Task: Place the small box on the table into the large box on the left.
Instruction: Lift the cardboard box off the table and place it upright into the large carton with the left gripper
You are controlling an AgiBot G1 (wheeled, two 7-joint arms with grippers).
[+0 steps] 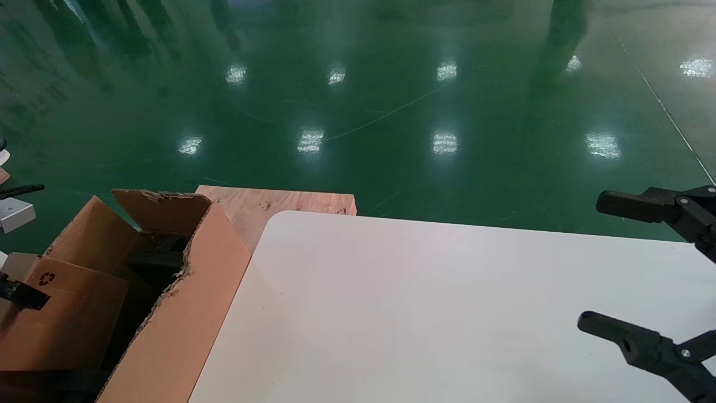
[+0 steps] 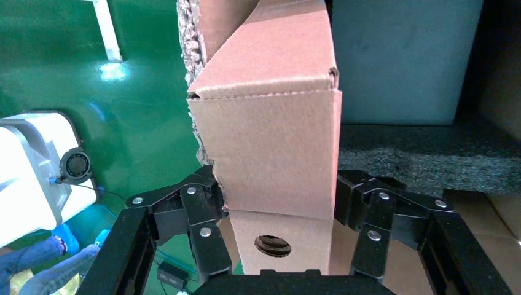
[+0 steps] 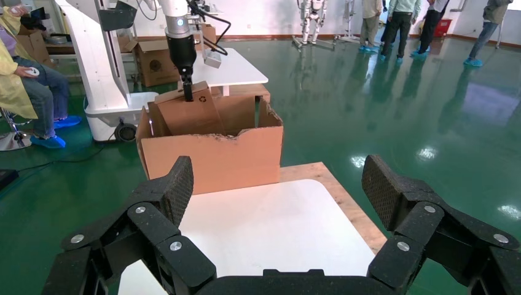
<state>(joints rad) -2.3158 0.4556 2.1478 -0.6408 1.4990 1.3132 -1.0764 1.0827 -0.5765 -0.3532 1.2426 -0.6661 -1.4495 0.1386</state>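
The small box [image 1: 67, 319], pinkish-tan with a black recycling symbol, stands tilted inside the large box [image 1: 184, 313], the ragged-edged brown carton left of the table [image 1: 419, 308]. My left gripper [image 1: 25, 296] is shut on the small box. In the left wrist view the small box [image 2: 276, 153] sits between both fingers of the left gripper [image 2: 276, 184], with its round hole near the palm. The right wrist view shows the small box [image 3: 187, 117] held in the large box [image 3: 209, 157]. My right gripper [image 1: 592, 261] is open and empty over the table's right side.
A light-brown wooden board [image 1: 268, 204] lies behind the table's far left corner. Green floor surrounds the table. A white machine base [image 2: 31, 172] stands beside the large box. Dark foam [image 2: 418, 160] lies inside the large box.
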